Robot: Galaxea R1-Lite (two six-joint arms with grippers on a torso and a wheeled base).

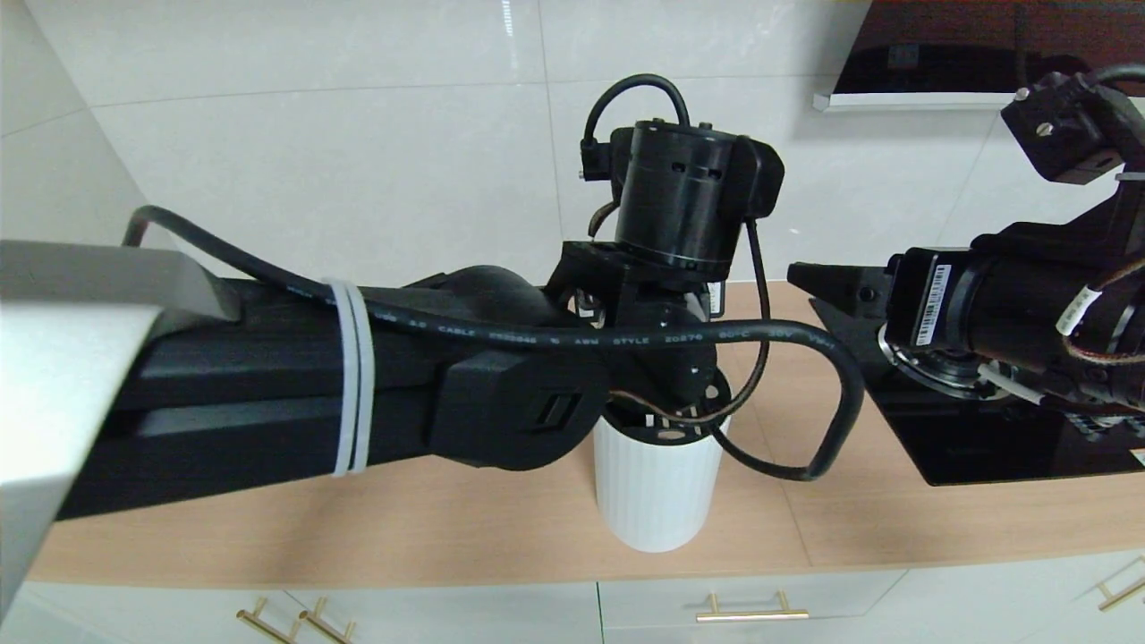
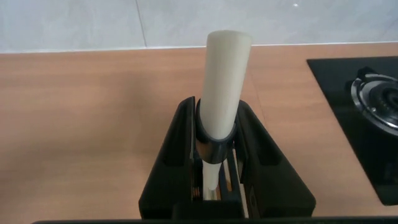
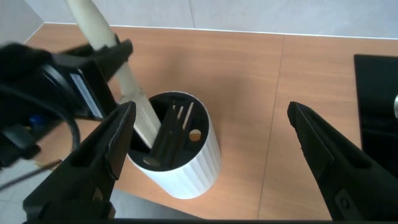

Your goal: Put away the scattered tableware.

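Head view: the left arm [image 1: 268, 376] hangs over the white holder [image 1: 657, 487] on the worktop [image 1: 402, 528].

Left wrist view: the left gripper [image 2: 216, 106] has its jaws pinching the cream utensil [image 2: 225, 68], which runs lengthwise between them.

Right wrist view: the utensil slants down into the holder's mouth. The right gripper [image 3: 210, 112] sits above with its jaws spread.

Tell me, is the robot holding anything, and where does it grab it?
The left end effector grips a cream-handled utensil partway down its handle, above the white holder. The right end effector is open and empty.

One white ribbed holder [image 3: 193, 162], one black cooktop [image 1: 984, 447]. One cream-handled utensil [image 2: 227, 74], between the jaws of the left gripper [image 2: 216, 115].
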